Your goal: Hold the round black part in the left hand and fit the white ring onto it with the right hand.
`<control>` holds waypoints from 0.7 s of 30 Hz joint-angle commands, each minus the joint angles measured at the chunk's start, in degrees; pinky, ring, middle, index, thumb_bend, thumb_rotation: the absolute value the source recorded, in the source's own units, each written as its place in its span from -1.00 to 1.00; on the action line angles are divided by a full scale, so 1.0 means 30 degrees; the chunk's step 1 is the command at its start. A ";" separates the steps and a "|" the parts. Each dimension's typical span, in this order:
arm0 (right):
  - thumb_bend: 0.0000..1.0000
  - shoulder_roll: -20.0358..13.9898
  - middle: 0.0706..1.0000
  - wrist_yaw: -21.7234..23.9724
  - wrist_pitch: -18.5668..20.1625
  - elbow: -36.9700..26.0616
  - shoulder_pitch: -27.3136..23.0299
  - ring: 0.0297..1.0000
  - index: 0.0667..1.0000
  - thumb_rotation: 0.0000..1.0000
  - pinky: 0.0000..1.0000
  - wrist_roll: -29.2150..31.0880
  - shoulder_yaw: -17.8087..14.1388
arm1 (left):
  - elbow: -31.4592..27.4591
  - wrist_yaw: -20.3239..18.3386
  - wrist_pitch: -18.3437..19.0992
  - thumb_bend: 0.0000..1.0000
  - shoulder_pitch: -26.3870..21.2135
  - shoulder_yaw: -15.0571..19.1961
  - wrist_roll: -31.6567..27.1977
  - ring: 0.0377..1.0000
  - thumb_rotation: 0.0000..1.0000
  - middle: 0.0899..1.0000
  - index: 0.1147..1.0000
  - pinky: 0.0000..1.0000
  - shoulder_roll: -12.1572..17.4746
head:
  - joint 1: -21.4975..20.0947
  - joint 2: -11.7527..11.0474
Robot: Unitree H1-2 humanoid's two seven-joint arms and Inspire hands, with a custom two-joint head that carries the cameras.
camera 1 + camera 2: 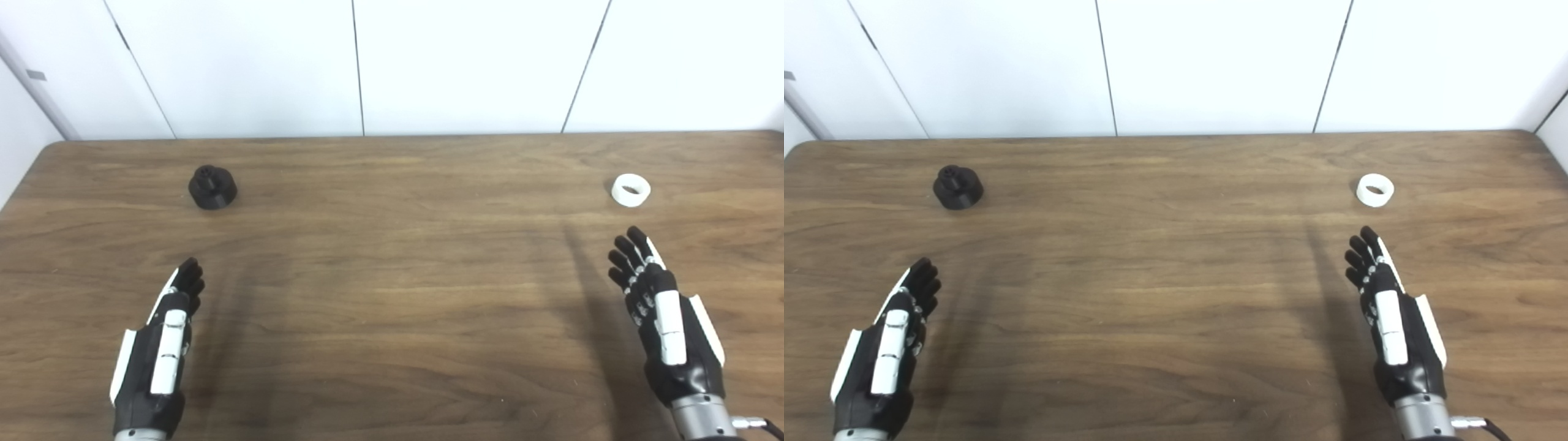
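- Left hand (160, 343): empty, fingers extended; round black part (212, 187) sits ahead, slightly right, on counter (392, 275). Approach from above, grip its wide base.
- Right hand (664, 318): empty, fingers apart; white ring (631, 190) just ahead. Pinch rim w/o covering hole.

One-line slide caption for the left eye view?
Both hands, left and right, open and empty; black part and white ring untouched on table.

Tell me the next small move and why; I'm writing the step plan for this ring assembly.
Probably reach the left hand forward to the round black part. Both hands are open and hold nothing; the part sits on the table ahead of that hand, and the white ring lies apart, just beyond the right hand.
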 commanded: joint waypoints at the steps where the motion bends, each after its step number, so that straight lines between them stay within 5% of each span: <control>1: 0.27 -0.0045 0.91 0.0019 -0.0482 -0.0279 -0.0217 0.89 0.94 1.00 0.89 0.0050 -0.0188 | -0.0690 0.0033 -0.0609 0.12 -0.0009 0.0042 0.0188 0.94 0.78 0.92 0.90 1.00 0.0092 | 0.0001 0.0006; 15: 0.29 0.0083 0.89 -0.0056 -0.0506 -0.0254 -0.0168 0.88 0.93 1.00 0.88 -0.0075 -0.0165 | -0.0719 0.0015 -0.0592 0.11 0.0011 0.0060 0.0139 0.94 0.79 0.91 0.89 1.00 0.0094 | 0.0022 -0.0116; 21: 0.28 -0.0096 0.89 0.0149 -0.1060 0.0138 -0.0023 0.89 0.94 1.00 0.88 0.0182 -0.0267 | -0.0552 0.0093 -0.0764 0.13 0.0103 -0.0074 0.0349 0.93 0.77 0.89 0.88 1.00 -0.0138 | 0.1138 -0.0802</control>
